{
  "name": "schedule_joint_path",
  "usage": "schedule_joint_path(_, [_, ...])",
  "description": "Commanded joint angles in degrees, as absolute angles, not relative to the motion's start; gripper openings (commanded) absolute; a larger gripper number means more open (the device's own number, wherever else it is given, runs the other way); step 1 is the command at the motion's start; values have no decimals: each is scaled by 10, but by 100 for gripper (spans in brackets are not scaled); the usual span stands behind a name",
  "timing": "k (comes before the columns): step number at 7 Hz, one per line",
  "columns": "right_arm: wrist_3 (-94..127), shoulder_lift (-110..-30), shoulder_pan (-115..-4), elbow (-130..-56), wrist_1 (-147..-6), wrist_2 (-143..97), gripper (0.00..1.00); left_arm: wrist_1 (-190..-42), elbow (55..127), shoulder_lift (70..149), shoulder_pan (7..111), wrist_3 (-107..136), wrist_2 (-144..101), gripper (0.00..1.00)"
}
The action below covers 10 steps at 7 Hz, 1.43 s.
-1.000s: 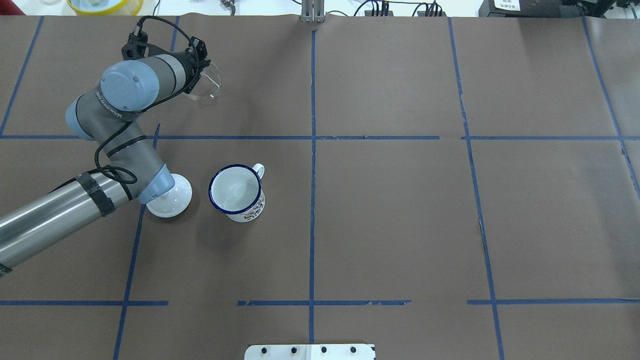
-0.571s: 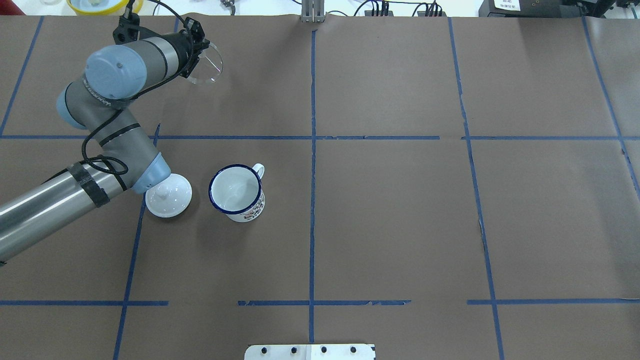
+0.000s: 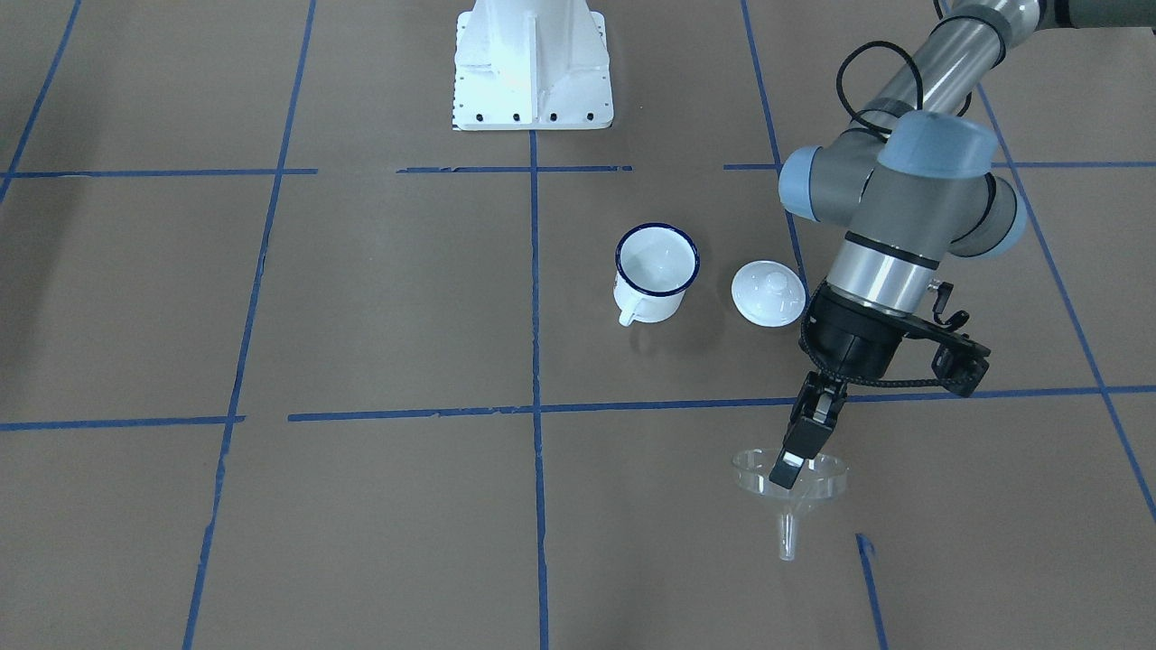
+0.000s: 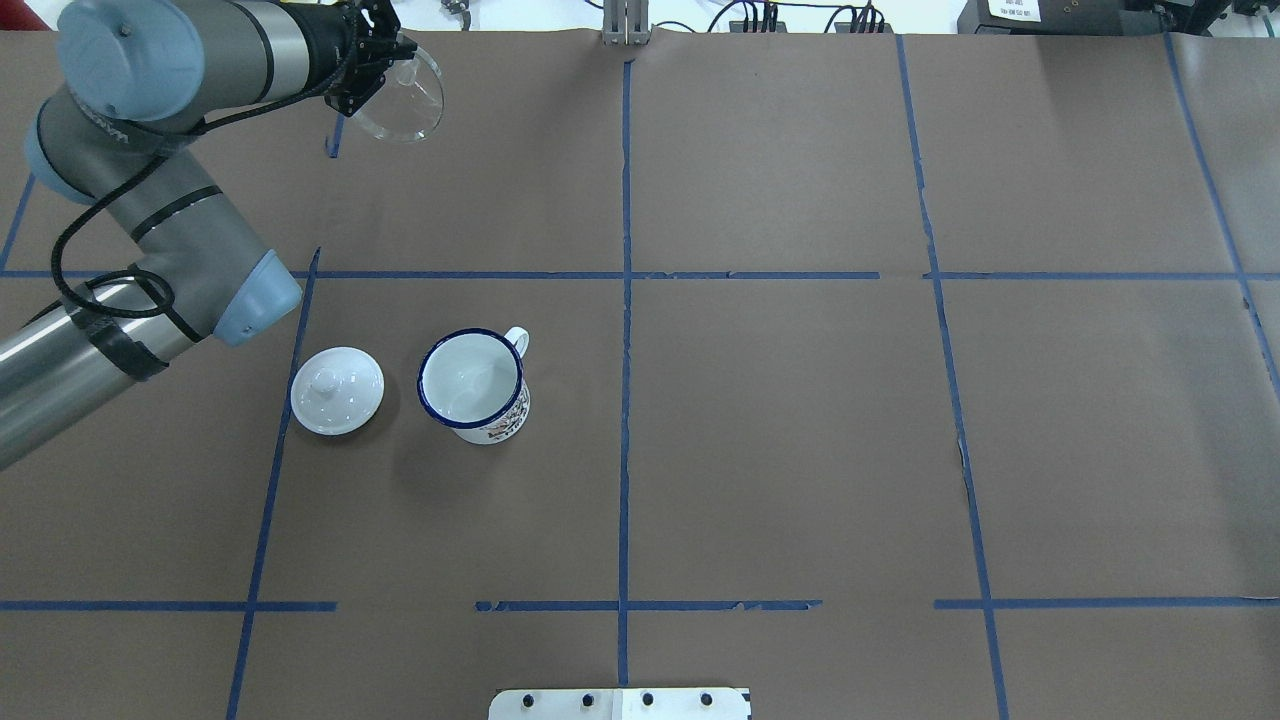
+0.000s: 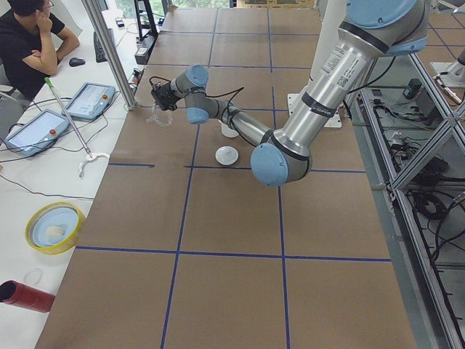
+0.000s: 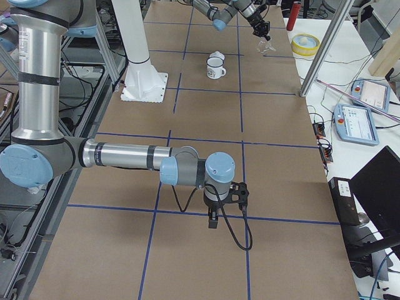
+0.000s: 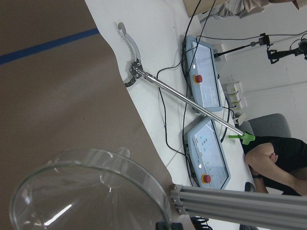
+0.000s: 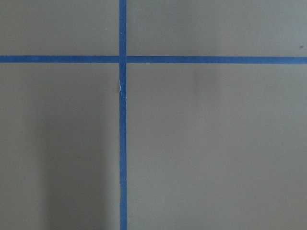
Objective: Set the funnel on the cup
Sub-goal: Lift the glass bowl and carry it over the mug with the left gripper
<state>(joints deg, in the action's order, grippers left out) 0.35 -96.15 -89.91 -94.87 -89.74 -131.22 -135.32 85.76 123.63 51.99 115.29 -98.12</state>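
Observation:
The clear funnel (image 3: 826,478) hangs spout down above the table, held by its rim in my left gripper (image 3: 787,471), which is shut on it. In the overhead view the funnel (image 4: 410,100) and left gripper (image 4: 385,65) are at the far left of the table. Its rim fills the bottom of the left wrist view (image 7: 91,191). The white cup (image 4: 472,383) with a blue rim stands upright and empty, well nearer the robot than the funnel; it also shows in the front view (image 3: 657,271). My right gripper (image 6: 214,220) hovers low over bare table; I cannot tell its state.
A white knobbed lid (image 4: 337,390) lies just left of the cup. The white robot base plate (image 4: 620,703) is at the near edge. A metal post (image 4: 625,25) stands at the far edge. A yellow bowl (image 5: 52,227) and control tablets sit beyond the table.
My left arm has swung toward the far edge and risen, carrying the funnel with it. Its elbow has moved off the white lid, which now shows whole.

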Motion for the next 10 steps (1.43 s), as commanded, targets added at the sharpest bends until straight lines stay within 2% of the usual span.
schedule_joint_path(1, [4, -962, -899, -949, -897, -1312, 100, -1161, 984, 1224, 523, 1025, -1052, 0])
schedule_joint_path(3, [4, -962, -899, -948, -897, -1312, 100, -1007, 1069, 1225, 523, 945, -1098, 0])
schedule_joint_path(6, [4, -962, -899, -948, -897, -1312, 100, -829, 1127, 1248, 487, 871, -1163, 0])
schedule_joint_path(7, [4, -962, -899, -948, -897, -1312, 100, -765, 1129, 1274, 478, 834, -1188, 0])
schedule_joint_path(10, [4, -962, -899, -949, -897, -1312, 100, -743, 1128, 1284, 400, 820, -1194, 0])
